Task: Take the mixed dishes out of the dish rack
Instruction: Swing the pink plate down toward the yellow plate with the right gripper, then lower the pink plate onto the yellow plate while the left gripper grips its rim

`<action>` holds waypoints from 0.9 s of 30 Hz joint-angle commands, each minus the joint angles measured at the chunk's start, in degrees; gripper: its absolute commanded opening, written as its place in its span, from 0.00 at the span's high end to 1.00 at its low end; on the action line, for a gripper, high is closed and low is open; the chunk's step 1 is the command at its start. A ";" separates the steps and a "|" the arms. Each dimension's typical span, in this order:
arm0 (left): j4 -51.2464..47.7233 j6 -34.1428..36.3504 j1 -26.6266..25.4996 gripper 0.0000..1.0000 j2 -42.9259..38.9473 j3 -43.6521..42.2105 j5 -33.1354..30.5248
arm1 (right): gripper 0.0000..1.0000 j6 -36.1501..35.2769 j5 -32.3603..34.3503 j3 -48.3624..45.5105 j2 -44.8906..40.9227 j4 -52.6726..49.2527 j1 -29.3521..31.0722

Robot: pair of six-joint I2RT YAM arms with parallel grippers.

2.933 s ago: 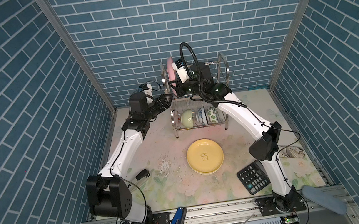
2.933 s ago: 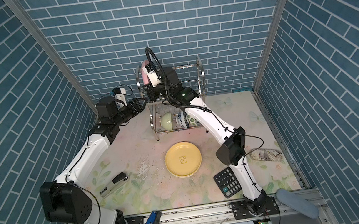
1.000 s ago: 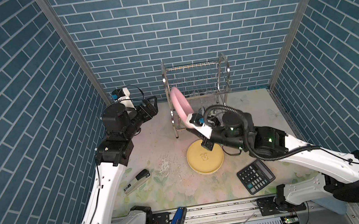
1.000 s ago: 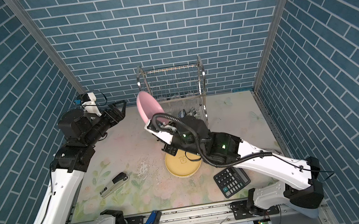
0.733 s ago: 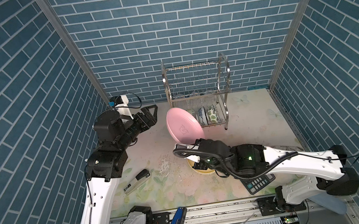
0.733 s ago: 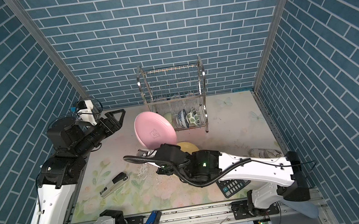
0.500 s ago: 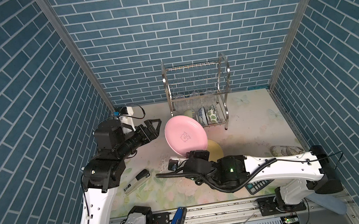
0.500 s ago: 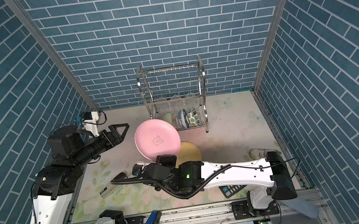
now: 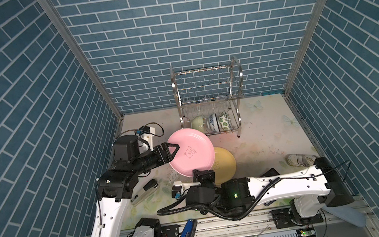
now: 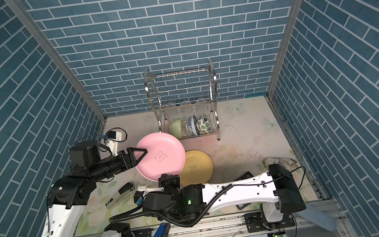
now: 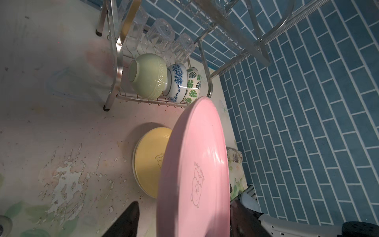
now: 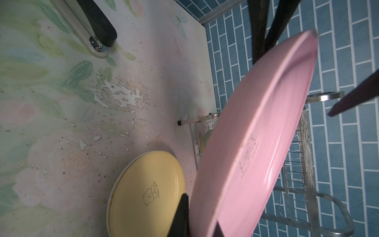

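Blue brick walls are boxing in a worn floral table (image 9: pixel 261 136), and I am watching it from above. One dish rack (image 9: pixel 207 88) is standing at twelve o'clock, against the back wall. Three bowls are resting on edge in a row in the rack: one pale-green bowl (image 9: pixel 196 122), one blue-white bowl (image 9: pixel 213 122) and one green-leaf bowl (image 9: pixel 223 120). Three clear glasses (image 9: pixel 205 101) are sitting behind them.

One pink plate (image 9: pixel 192 154) is hanging tilted in the air, off the rack's seven o'clock. The right gripper (image 9: pixel 201 172) is pinching the plate's six o'clock rim, pressed tight onto it. The left gripper (image 9: pixel 175 148) is straddling the nine o'clock rim with its jaws spread. In the left wrist view one of its fingers (image 11: pixel 127 221) is standing clear of the plate.

One yellow plate (image 9: pixel 225 167) is lying flat on the table at the pink plate's four o'clock, partly beneath it. A paler rim (image 11: pixel 134 164) is showing under the yellow plate, and I cannot tell what it belongs to. One stapler (image 9: pixel 147 190) is lying at the pink plate's eight o'clock. One crumpled cloth (image 9: pixel 298 159) is lying at three o'clock, near the right wall.
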 commanded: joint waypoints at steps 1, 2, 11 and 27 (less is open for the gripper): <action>0.48 1.24 0.30 0.38 0.07 -1.97 -0.05 | 1.00 -1.42 2.46 -1.27 -1.97 2.57 0.43; 1.05 1.02 0.30 0.43 0.03 -2.55 -0.21 | 1.00 -1.46 2.29 -1.36 -2.27 2.57 0.41; 9.16 -2.99 0.25 0.97 -0.35 -8.07 2.72 | 0.83 0.17 -0.11 -5.38 -5.62 5.97 0.13; 29.10 -12.47 -0.14 1.00 -4.11 -22.02 -2.08 | 0.03 32.15 -36.41 -30.52 -40.39 12.27 -20.30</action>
